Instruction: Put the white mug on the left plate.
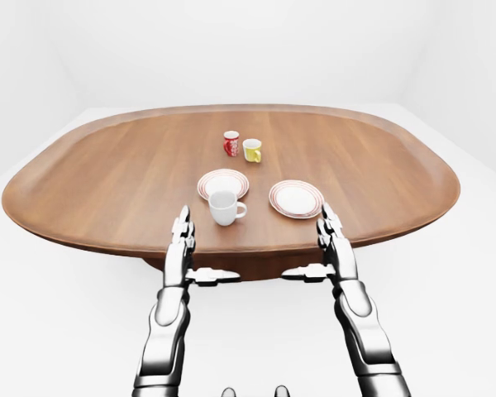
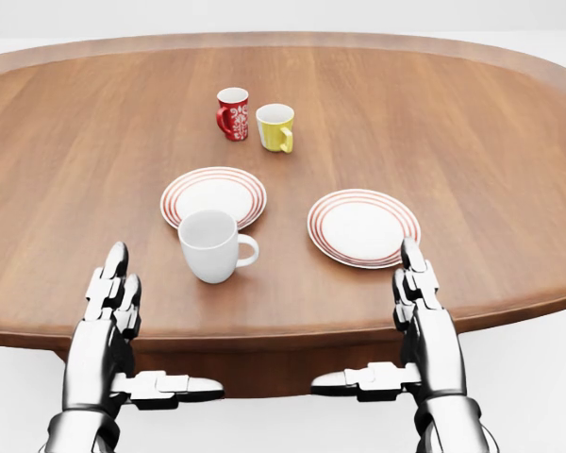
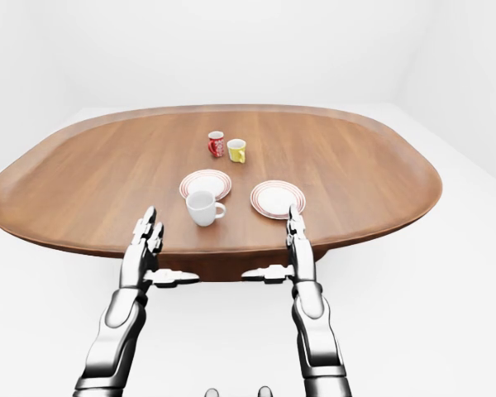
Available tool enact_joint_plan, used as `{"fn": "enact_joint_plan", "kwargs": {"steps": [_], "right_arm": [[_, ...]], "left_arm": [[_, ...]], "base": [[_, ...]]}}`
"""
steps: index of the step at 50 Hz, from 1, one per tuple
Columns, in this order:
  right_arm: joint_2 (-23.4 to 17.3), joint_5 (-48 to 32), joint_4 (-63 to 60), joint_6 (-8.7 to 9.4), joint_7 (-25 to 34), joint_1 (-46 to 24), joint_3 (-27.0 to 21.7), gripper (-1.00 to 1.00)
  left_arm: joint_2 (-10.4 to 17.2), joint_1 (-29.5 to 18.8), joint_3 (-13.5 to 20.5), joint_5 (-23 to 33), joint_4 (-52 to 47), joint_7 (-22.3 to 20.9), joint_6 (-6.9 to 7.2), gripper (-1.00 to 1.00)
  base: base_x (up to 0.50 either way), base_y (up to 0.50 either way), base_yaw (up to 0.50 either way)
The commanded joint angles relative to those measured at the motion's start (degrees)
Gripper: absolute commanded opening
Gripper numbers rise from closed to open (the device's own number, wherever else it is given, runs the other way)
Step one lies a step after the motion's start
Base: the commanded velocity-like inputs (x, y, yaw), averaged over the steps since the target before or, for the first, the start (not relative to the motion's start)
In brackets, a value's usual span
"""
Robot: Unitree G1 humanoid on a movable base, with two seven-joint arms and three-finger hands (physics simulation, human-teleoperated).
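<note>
A large oval wooden table (image 1: 107, 178) with a raised rim fills the frame's middle; plain white walls (image 1: 231, 50) and white floor (image 1: 58, 322) surround it, evenly lit.

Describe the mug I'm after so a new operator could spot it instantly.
In the head view, find the brown oval table, then the two red-ringed plates, the left plate and the right plate. The white mug stands just below the left plate, handle pointing right. It is plain white and nearest the robot; the red mug and yellow mug stand farther up.
</note>
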Motion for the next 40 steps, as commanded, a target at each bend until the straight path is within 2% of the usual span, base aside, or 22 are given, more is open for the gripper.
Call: {"fn": "enact_joint_plan", "kwargs": {"steps": [1, 3, 4, 6, 8, 10, 11, 13, 15, 17, 18, 20, 23, 29, 40], "right_arm": [[-0.4, -1.1, 3.0, 1.32, 1.8, -0.3, 0.4, 1.0], [-0.6, -3.5, 5.1, -0.5, 1.2, -0.4, 0.9, 1.0], [-0.5, -3.5, 4.1, -0.59, 1.4, -0.2, 0.8, 1.0], [-0.5, -3.8, 2.8, 0.24, 1.7, -0.1, 0.6, 1.0], [-0.6, -3.4, 2.1, 0.51, 2.0, 0.1, 0.2, 1.0], [-0.6, -3.5, 1.7, 0.48, 2.1, 0.3, 0.0, 1.0], [-0.6, -3.3, 0.6, 1.18, 2.3, 0.6, 0.0, 1.0], [-0.6, -2.8, -5.1, 3.95, 2.8, 1.3, -0.1, 1.0], [-0.5, -1.7, -11.8, 3.95, 3.7, 2.0, -0.3, 1.0], [-0.8, -0.1, -24.7, 3.95, 4.6, 2.4, -0.5, 1.0], [-1.1, 0.9, -34.6, 3.95, 4.9, 1.6, -0.8, 1.0], [-1.3, 3.1, -45.3, 3.95, 5.3, -0.7, -2.1, 1.0], [-1.9, 4.5, -52.1, 3.95, 4.9, -2.8, -3.2, 1.0], [-2.1, 2.5, -49.4, 3.95, 6.1, -0.8, -2.1, 1.0], [-1.5, 4.6, -50.2, 3.95, 6.3, -0.7, -3.9, 1.0]], "left_arm": [[0.4, 1.4, 0.5, -0.2, -0.7, -2.2, -1.59, 1.0], [0.4, 1.1, 0.6, -0.1, -0.5, -2.2, -1.13, 1.0], [0.4, 1.0, 0.6, 0.0, -0.4, -2.2, -1.11, 1.0], [0.4, 1.0, 0.5, 0.5, -0.2, -2.0, -1.31, 1.0], [0.3, 1.5, 0.2, 0.6, -1.7, -2.2, -0.65, 1.0], [0.3, 1.7, 0.2, 0.6, -1.9, -2.3, -0.67, 1.0], [0.3, 1.7, 0.2, 0.7, -2.2, -2.3, -0.4, 1.0], [0.3, 2.2, 0.0, 0.6, -6.4, -2.6, 2.12, 1.0], [0.4, 2.8, 0.0, 0.5, -12.1, -2.8, 5.17, 1.0], [0.7, 3.2, 0.3, -1.3, -27.4, -3.5, 5.17, 1.0], [0.9, 1.3, 1.9, -4.0, -39.2, -3.4, 5.17, 1.0], [1.3, -2.2, 4.4, -7.5, -48.2, -2.9, 5.17, 1.0], [1.6, -3.0, 5.7, -8.8, -50.2, -1.9, 5.17, 1.0], [1.7, -2.5, 5.4, -8.7, -47.8, -1.7, 5.17, 1.0], [1.9, -2.1, 5.5, -8.2, -47.0, -1.5, 5.17, 1.0]], "base": [[0.0, 0.0, 0.0], [0.0, 0.0, 0.0], [0.0, 0.0, 0.0], [0.0, 0.0, 0.0], [0.0, 0.0, 0.0], [0.0, 0.0, 0.0], [0.0, 0.0, 0.0], [0.0, 0.0, 0.0], [0.0, 0.0, 0.0], [0.0, 0.0, 0.0], [0.0, 0.0, 0.0], [0.0, 0.0, 0.0], [0.0, 0.0, 0.0], [0.0, 0.0, 0.0], [0.0, 0.03, 0.0]]}}
